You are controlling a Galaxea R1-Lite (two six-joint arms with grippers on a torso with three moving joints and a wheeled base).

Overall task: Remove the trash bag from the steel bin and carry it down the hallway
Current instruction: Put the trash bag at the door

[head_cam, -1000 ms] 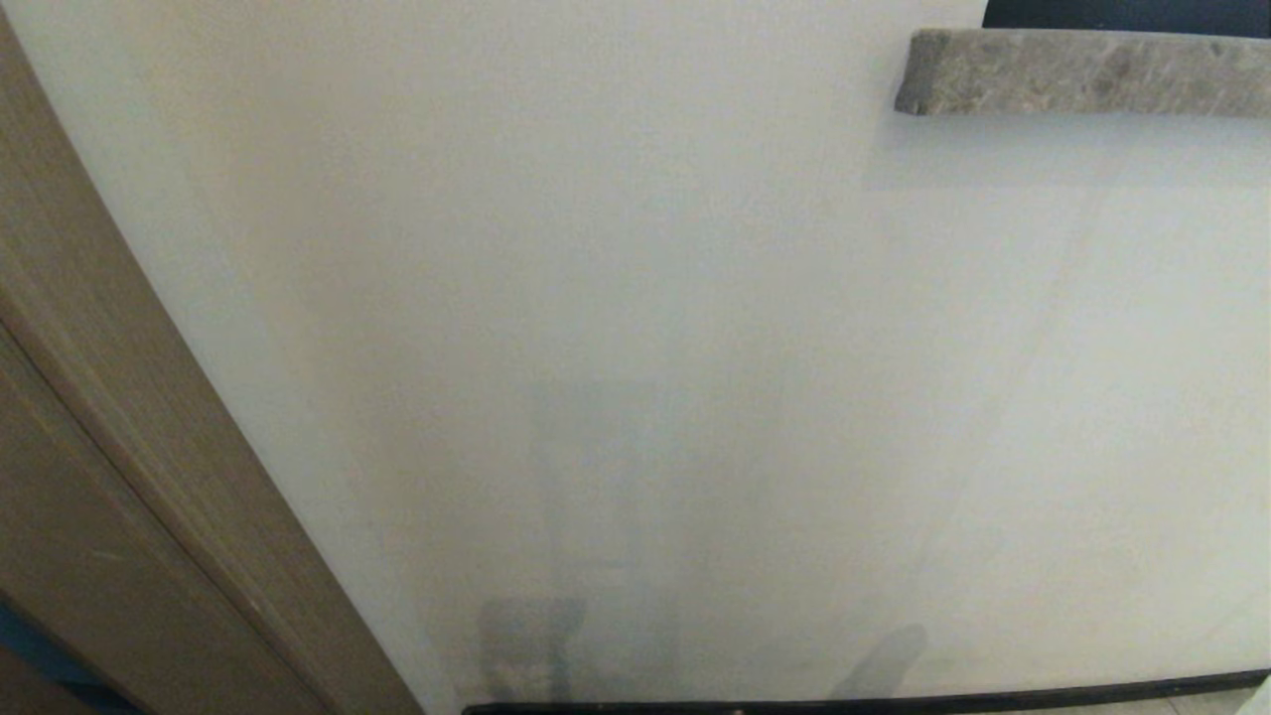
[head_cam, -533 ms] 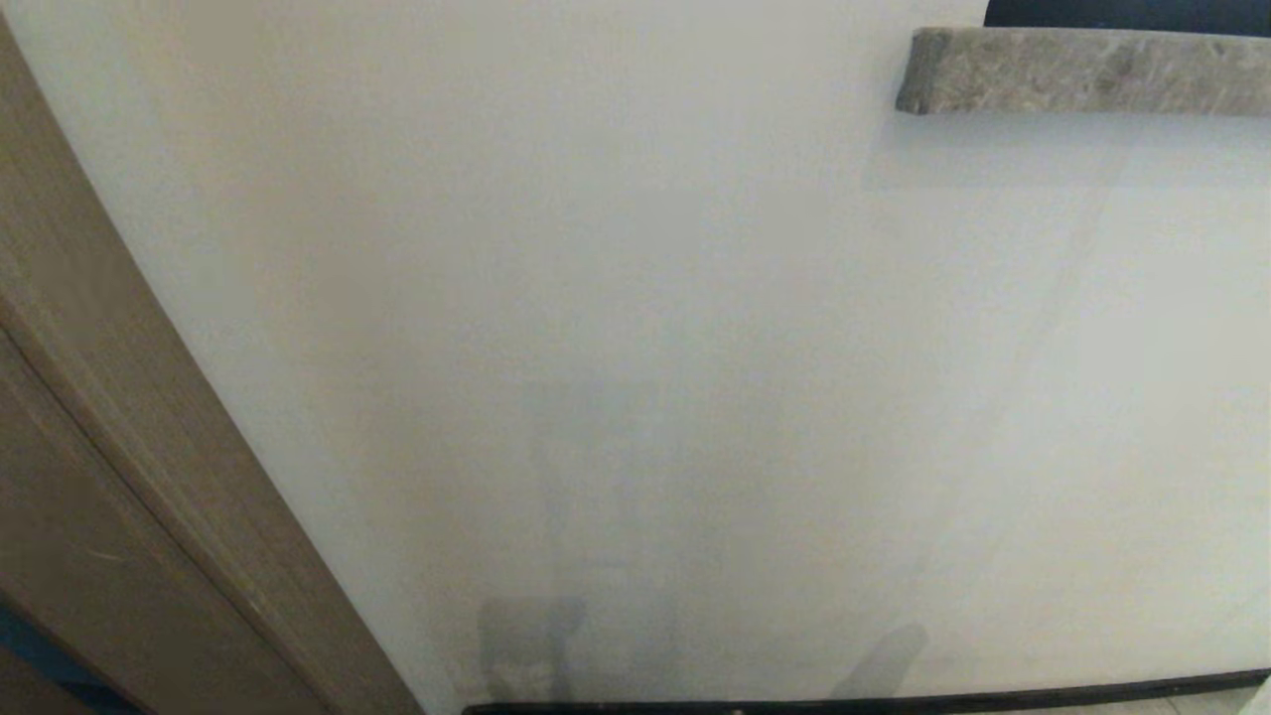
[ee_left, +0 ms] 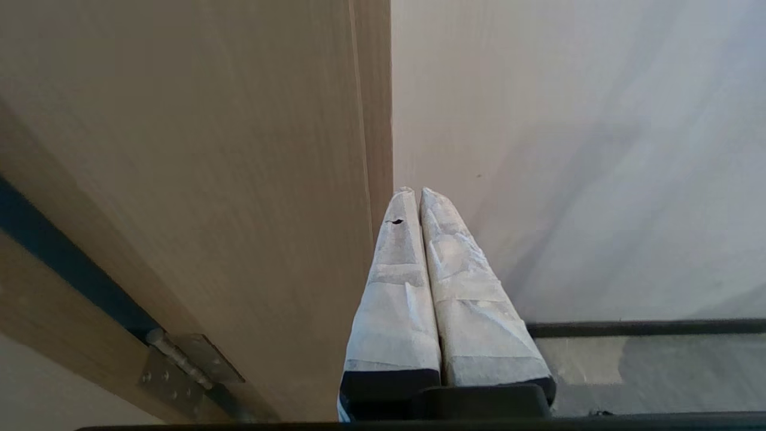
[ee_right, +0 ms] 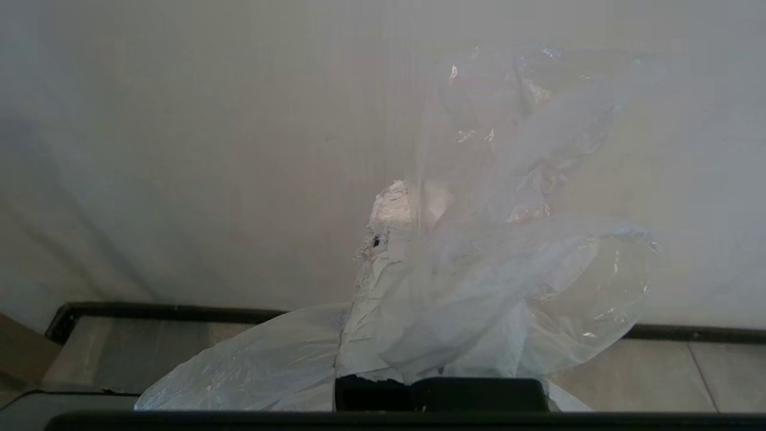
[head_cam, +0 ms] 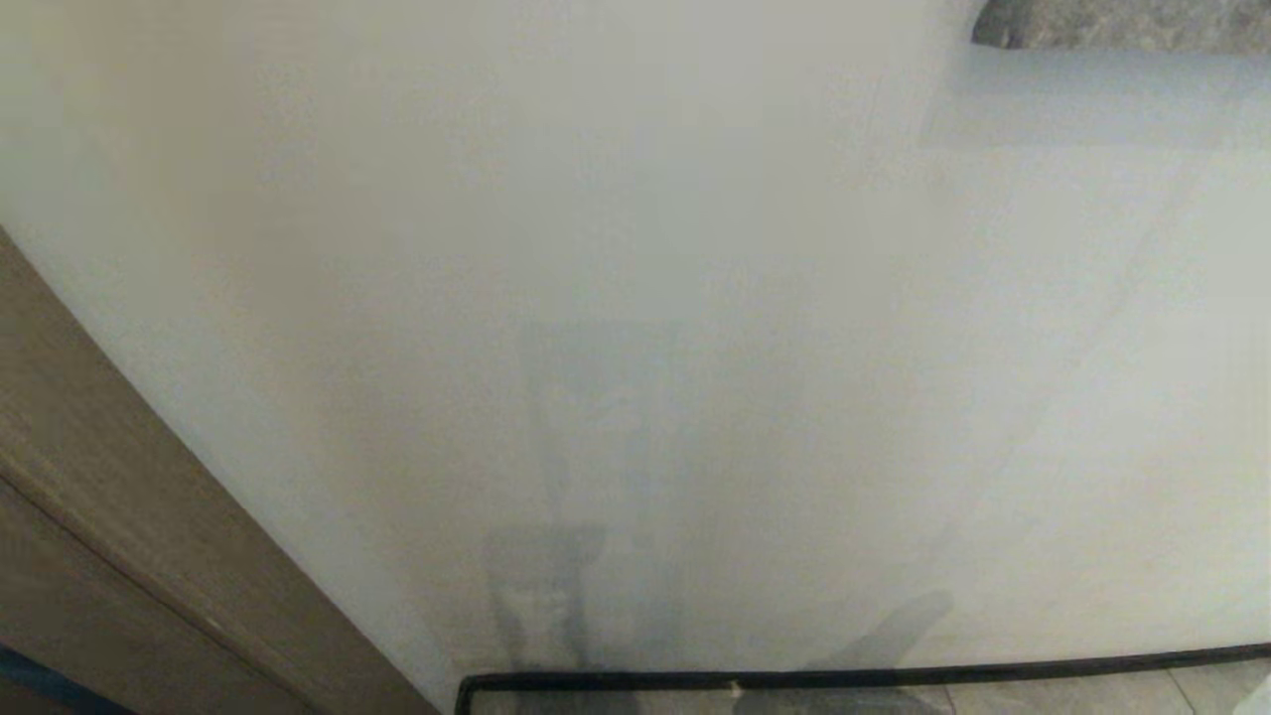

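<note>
clear crinkled plastic trash bag (ee_right: 514,287), wood-grain door (ee_left: 197,179)

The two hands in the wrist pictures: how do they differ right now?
The left hand is shut on nothing, its taped fingers pressed together; the right hand is shut on the trash bag, which drapes over it. The left hand is beside a wood-coloured door frame; the right hand faces only pale wall. Both have white-wrapped fingers and point toward the wall above a dark baseboard.

Soft, dim light; head view blurred, faint shadows on the wall (head_cam: 695,298)
</note>
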